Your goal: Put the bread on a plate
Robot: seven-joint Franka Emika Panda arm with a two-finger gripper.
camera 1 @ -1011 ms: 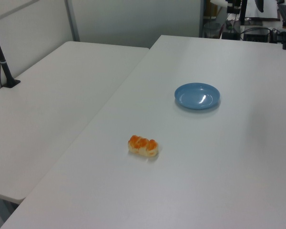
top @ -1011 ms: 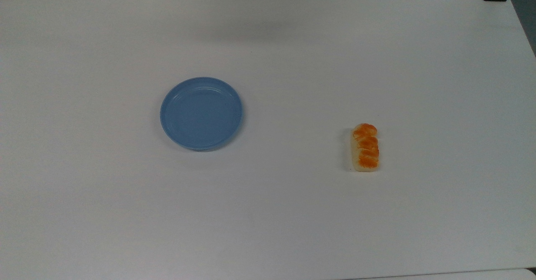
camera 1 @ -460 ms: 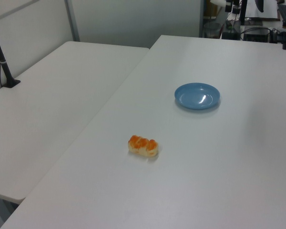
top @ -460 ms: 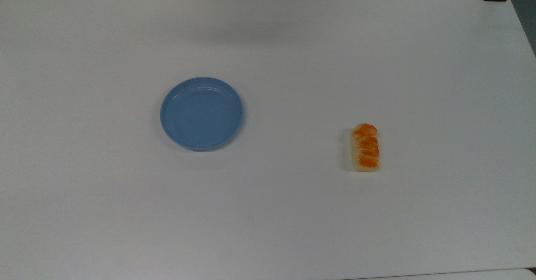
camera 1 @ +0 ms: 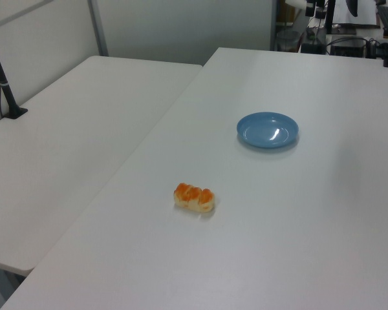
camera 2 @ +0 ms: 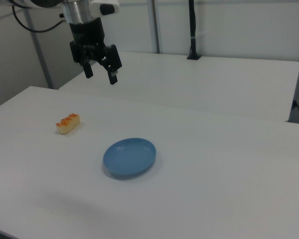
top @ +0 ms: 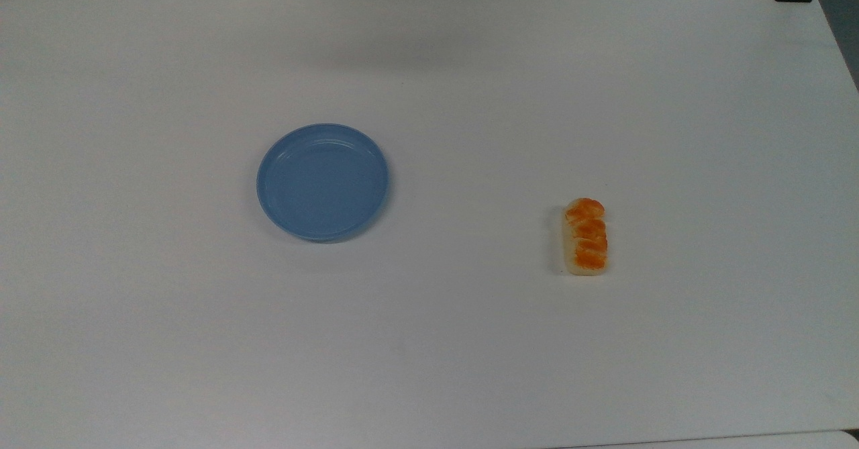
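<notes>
Hanging high above the desk (camera 2: 229,164) in the right view, the tool (camera 2: 100,70) is holding nothing and touching nothing, with its two fingers (camera 2: 112,75) standing apart in a wide gap and pointing downward. It is sitting toward the right view's upper left, well above and somewhat behind the bread (camera 2: 68,123), so the reach for the loaf is not yet begun, as far as one can judge. The bread is lying flat on the bare desk with its orange-brown glazed top facing up and its pale sides facing outward, a pose that is probably leaving those long sides free for the fingers to close across the narrow width. In the top view the bread (top: 586,236) is lying toward the top view's right with its long axis running up and down, well apart from the plate (top: 322,182), which is resting nearer the middle toward the top view's left. In the left view the plate (camera 1: 268,130) is sitting farther back and the bread (camera 1: 194,197) nearer the front, with open desk between them. The plate is lying empty and level, rim up, so it is ready to receive the loaf. Judging from the wide spread of the fingers, the tool is likely being kept ready for a descent over the loaf, and the task is standing at its very start.
</notes>
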